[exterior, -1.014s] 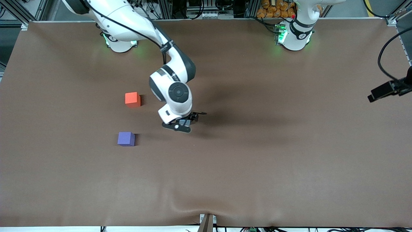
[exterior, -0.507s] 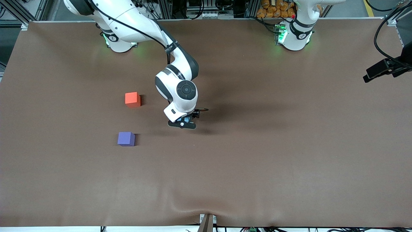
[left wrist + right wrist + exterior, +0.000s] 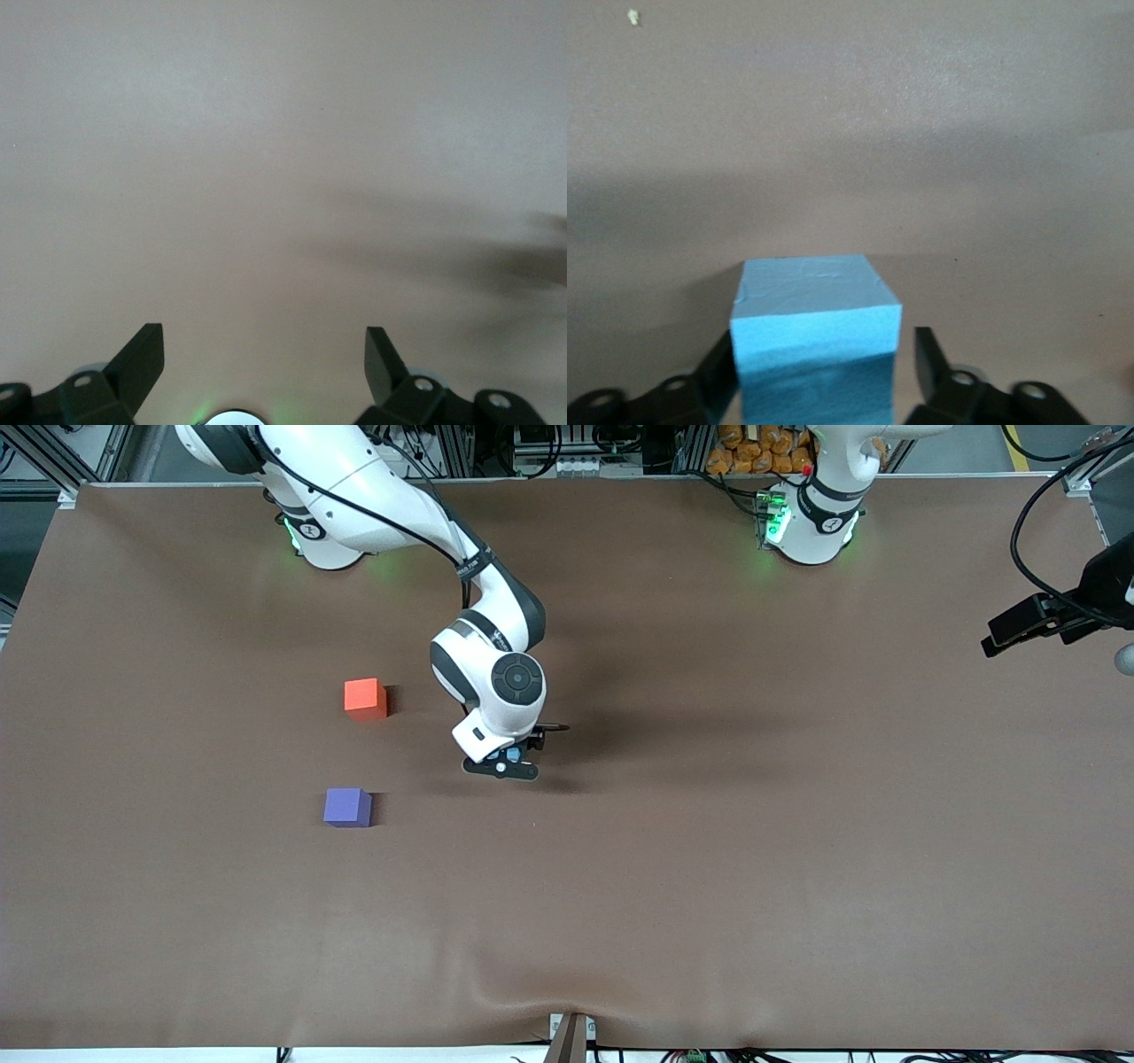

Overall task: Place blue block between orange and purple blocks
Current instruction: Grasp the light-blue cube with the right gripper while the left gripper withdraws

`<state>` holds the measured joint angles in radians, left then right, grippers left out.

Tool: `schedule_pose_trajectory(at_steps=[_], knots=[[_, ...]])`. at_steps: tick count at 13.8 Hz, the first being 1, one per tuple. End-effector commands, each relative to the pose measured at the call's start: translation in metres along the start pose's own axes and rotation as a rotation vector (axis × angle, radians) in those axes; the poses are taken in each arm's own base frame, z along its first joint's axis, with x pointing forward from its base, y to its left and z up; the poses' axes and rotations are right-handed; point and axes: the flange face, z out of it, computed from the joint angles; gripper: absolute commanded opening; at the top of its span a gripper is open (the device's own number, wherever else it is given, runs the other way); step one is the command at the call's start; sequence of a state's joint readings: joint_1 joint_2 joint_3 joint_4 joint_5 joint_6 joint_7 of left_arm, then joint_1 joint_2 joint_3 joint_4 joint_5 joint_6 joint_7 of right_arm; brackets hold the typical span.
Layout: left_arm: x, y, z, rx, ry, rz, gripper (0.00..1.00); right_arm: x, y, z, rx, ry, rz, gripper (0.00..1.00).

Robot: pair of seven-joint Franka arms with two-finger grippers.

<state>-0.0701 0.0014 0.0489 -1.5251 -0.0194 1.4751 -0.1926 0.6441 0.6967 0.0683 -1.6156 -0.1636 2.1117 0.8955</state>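
The blue block point(image 3: 815, 345) sits between the fingers of the right tool point(image 3: 507, 765), which is only starting to close. It still rests on the brown surface point(image 3: 709, 868). The block stands on bare cloth toward the middle, well apart from the orange block point(image 3: 365, 697) and the purple block point(image 3: 346, 807), which stand toward the right arm's end, purple nearer the front camera, with an empty gap between them.

So the pickup is still under way; the carry to that gap and the release are left.

Compared with a second ago, the right tool has come down. The left tool point(image 3: 264, 372), fingers spread wide and empty, is still high at the left arm's end, where that arm waits.
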Motion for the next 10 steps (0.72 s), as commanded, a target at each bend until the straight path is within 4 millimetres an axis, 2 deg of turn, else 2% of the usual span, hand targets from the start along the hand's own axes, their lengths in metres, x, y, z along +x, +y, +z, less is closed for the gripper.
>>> schedule_pose_trajectory(at_steps=[1,3,5,7,10], knots=[[0.002,0.002,-0.001,-0.008,0.010,0.019,1.00,0.002,-0.003,-0.005,-0.006,0.035,0.050,0.00],[0.005,0.002,0.001,0.002,0.015,0.021,1.00,0.010,0.006,-0.014,0.002,0.040,0.074,0.00],[0.006,0.001,0.003,0.008,0.016,0.023,1.00,0.028,0.027,-0.048,0.041,0.064,0.114,0.00],[0.006,0.000,0.002,0.008,0.018,0.020,1.00,0.053,0.065,-0.081,0.086,0.084,0.166,0.00],[0.007,-0.001,0.000,0.004,0.030,0.020,1.00,0.079,0.134,-0.122,0.172,0.067,0.075,0.00]])
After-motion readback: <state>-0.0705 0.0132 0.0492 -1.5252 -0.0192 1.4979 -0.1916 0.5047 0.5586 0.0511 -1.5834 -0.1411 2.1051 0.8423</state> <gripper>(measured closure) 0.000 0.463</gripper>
